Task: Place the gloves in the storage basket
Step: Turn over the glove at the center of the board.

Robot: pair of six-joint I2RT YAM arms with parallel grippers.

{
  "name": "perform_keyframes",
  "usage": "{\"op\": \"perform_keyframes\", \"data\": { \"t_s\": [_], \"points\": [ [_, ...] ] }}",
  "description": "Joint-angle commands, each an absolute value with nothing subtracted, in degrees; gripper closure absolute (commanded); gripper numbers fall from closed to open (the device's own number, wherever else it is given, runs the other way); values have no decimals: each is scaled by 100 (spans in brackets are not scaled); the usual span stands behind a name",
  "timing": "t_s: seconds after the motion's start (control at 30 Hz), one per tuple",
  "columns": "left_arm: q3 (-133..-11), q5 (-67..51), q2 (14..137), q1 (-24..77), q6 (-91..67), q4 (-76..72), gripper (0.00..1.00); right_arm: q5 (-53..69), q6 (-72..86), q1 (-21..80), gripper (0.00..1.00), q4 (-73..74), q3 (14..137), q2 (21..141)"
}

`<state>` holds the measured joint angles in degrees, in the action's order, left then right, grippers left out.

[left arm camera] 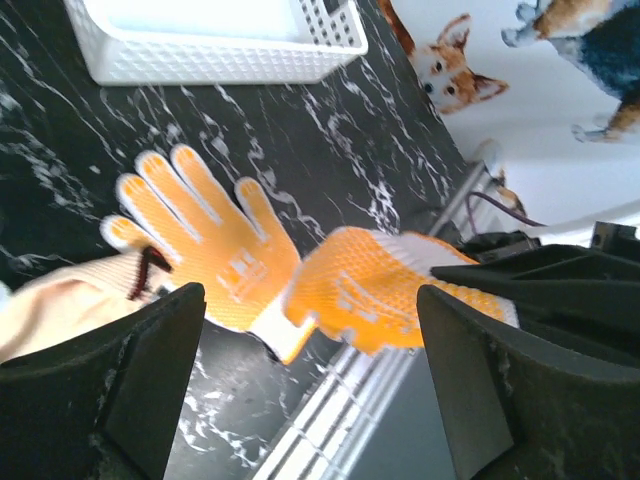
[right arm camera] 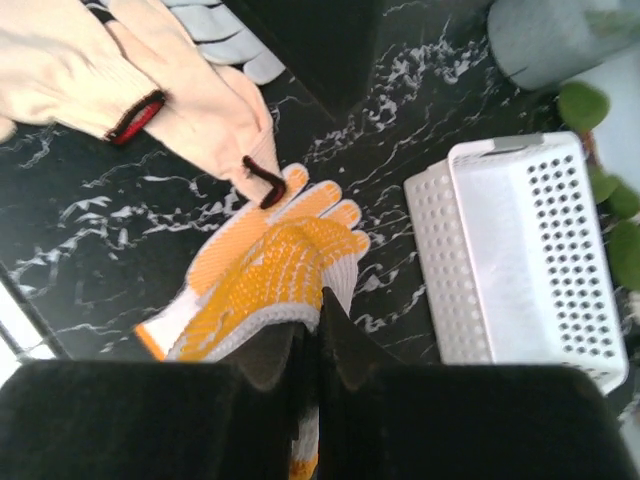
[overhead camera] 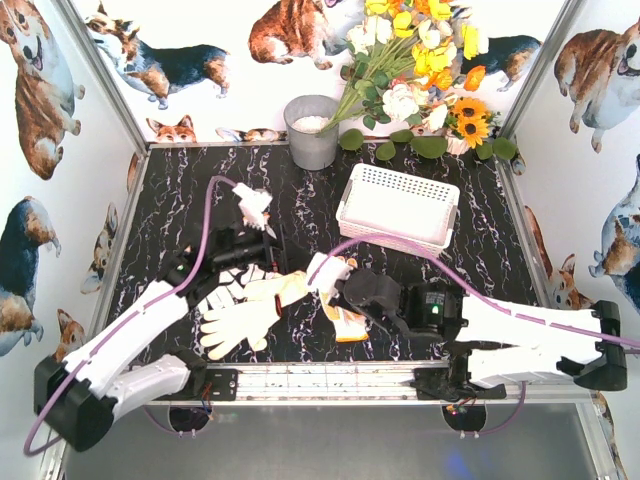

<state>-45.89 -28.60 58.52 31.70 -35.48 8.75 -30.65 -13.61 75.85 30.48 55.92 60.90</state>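
On the black marble table (overhead camera: 300,200), the gloves (overhead camera: 240,320) lie by the arms, none yet in the storage basket (overhead camera: 398,205); the right gripper (right arm camera: 318,305) pinches an orange-palmed glove (right arm camera: 260,290), the left gripper (left arm camera: 307,295) hovers spread.

A grey metal bucket (overhead camera: 312,132) stands on the black marbled bench (overhead camera: 490,255), well beyond the left pincer (left arm camera: 310,300). Yellow and white flowers (overhead camera: 420,50) lean far beyond the right pincer (right arm camera: 320,330), before corgi-print walls (overhead camera: 40,100).
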Motion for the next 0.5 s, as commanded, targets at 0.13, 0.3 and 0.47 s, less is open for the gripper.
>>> {"op": "perform_keyframes", "data": {
  "t_s": [0.13, 0.3, 0.47],
  "points": [
    [-3849, -1890, 4731, 3207, -2339, 435, 15, -2292, 1814, 7106, 100, 5108, 6882, 6563],
    [-3058, -1927, 4349, 3475, -2540, -520, 6, -1899, 2601, 6562, 100, 5831, 7407, 6855],
    [-2583, -1957, 4493, 4007, -2687, -1644, 1, -1285, 3151, 6144, 100, 6429, 7822, 7089]
  ]
}}
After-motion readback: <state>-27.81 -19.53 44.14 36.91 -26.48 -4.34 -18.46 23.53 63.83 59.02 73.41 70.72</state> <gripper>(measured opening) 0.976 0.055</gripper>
